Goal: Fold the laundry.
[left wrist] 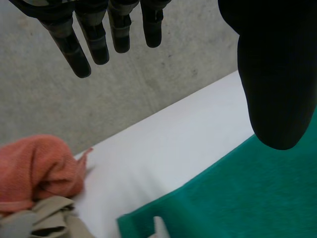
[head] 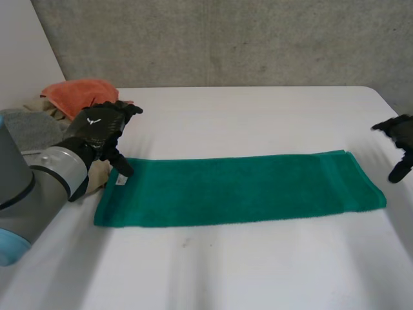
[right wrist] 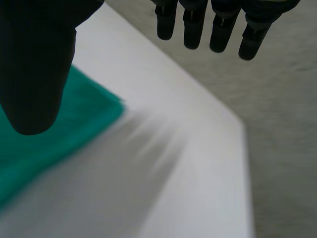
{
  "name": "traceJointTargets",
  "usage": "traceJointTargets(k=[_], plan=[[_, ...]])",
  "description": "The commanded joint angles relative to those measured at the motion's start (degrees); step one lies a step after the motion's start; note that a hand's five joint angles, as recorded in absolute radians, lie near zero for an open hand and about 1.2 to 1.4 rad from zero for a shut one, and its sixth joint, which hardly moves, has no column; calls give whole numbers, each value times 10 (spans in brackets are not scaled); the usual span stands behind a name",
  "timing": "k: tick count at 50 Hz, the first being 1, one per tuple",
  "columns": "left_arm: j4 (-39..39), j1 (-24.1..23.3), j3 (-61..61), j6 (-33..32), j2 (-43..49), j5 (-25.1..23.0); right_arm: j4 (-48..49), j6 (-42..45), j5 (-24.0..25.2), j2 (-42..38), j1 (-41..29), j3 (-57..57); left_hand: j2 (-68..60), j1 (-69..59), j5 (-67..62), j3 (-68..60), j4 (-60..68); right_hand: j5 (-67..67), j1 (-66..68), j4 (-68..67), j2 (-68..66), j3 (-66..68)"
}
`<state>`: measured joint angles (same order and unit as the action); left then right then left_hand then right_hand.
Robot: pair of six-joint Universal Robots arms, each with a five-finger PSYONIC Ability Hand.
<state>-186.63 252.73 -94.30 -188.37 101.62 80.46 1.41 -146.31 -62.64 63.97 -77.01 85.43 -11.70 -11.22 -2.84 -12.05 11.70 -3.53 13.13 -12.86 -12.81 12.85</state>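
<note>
Lying flat as a long strip on the table [head: 258, 116], the towel [head: 239, 190] runs from beneath the thumb of the left robot hand [head: 100, 129] to just short of the right robot hand [head: 401, 139]. Both are spread wide, fingers straight, holding nothing; the right one is beside the towel's end, not on it. Such cloth looks light, soft and limp: likely to sag and drag, not slide. Best pinched at its end corners, nearest each thumb. A cloth pile [head: 77, 95] sits behind the left one.

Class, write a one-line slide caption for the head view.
Green towel lies outstretched between open left hand and open right hand.
</note>
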Motion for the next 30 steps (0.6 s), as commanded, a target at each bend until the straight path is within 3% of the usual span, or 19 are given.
traceJointTargets(k=[1, 6, 16, 25, 29, 30], plan=[[57, 5, 12, 49, -5, -27, -82, 14, 20, -14, -13, 13, 17, 12, 28, 20, -17, -116, 120, -123, -123, 123], [52, 2, 3, 46, -5, -27, -48, 53, 17, -28, -10, 43, 17, 12, 28, 20, -17, -145, 149, -151, -152, 151], [19, 1, -19, 44, -3, -26, 72, 45, 18, -35, -12, 100, 17, 12, 28, 20, -17, -207, 211, -214, -214, 214], [2, 1, -28, 44, -5, -24, 100, 45, 0, -60, -24, 98, 17, 12, 28, 20, -17, -271, 275, -278, -278, 278], [-1, 3, -32, 44, -5, -24, 101, 48, -6, -69, -27, 92, 17, 12, 28, 20, -17, -487, 491, -494, -494, 494], [-3, 6, -33, 44, -5, -24, 101, 52, -11, -70, -26, 91, 17, 12, 28, 20, -17, -663, 667, -670, -670, 670]])
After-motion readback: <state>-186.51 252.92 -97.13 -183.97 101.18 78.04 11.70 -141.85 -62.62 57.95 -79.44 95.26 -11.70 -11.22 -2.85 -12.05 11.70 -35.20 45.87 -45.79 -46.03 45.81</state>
